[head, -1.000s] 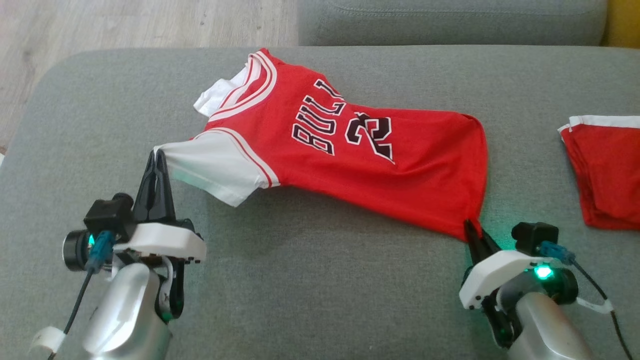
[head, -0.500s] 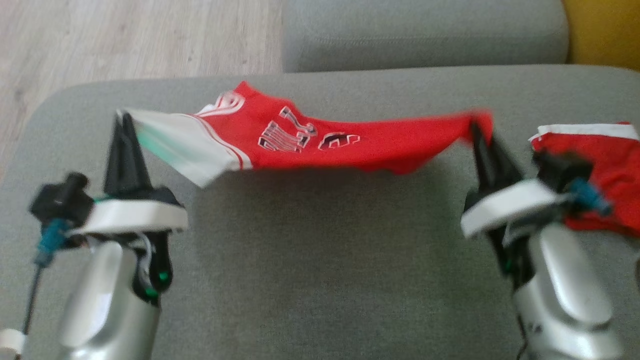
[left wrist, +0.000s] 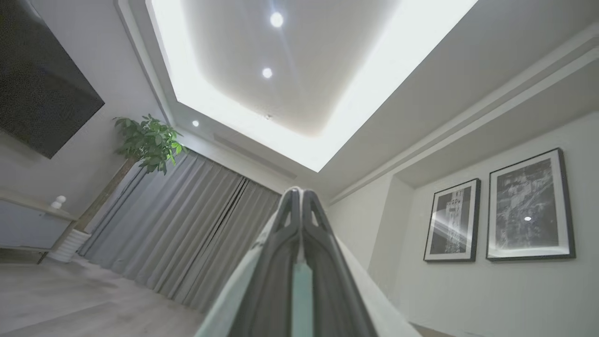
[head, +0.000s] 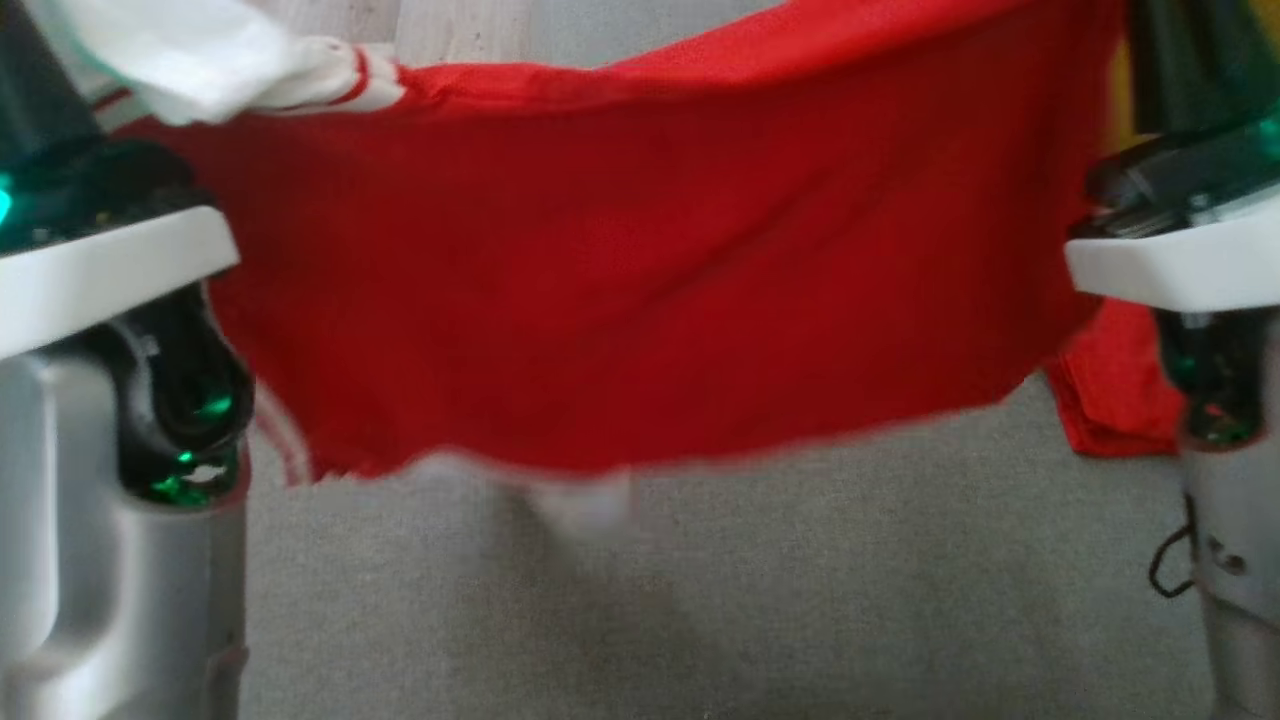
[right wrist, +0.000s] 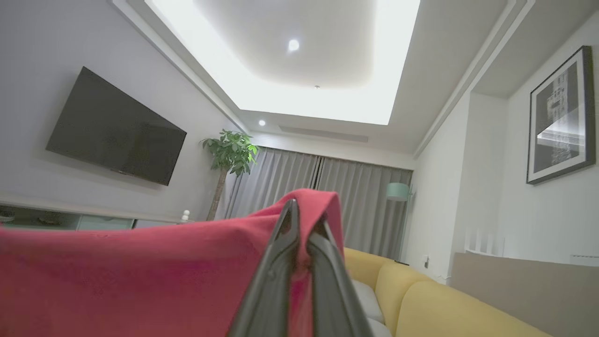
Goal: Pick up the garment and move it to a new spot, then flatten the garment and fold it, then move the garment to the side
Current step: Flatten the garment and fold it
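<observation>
The garment [head: 640, 270], a red jersey with white sleeves, hangs stretched in the air between my two grippers, close to the head camera and above the grey cushion [head: 700, 600]. Its lower edge dangles free. My left gripper [left wrist: 296, 193] is shut on the white sleeve [head: 200, 50], and pale cloth [left wrist: 224, 304] lies along its fingers. The right gripper [right wrist: 304, 217] is shut on a red corner of the garment [right wrist: 140, 276]. Both point upward toward the ceiling. Their white wrist plates frame the head view left [head: 100, 270] and right [head: 1180, 265].
A second red garment [head: 1110, 400] lies on the cushion at the right, partly behind my right arm. A yellow sofa [right wrist: 444, 304] shows in the right wrist view. Bare grey cushion spreads below the hanging garment.
Both grippers have lifted the garment off the cushion and raised it high, so it now hangs as a curtain near the head camera. The head view has also shifted.
</observation>
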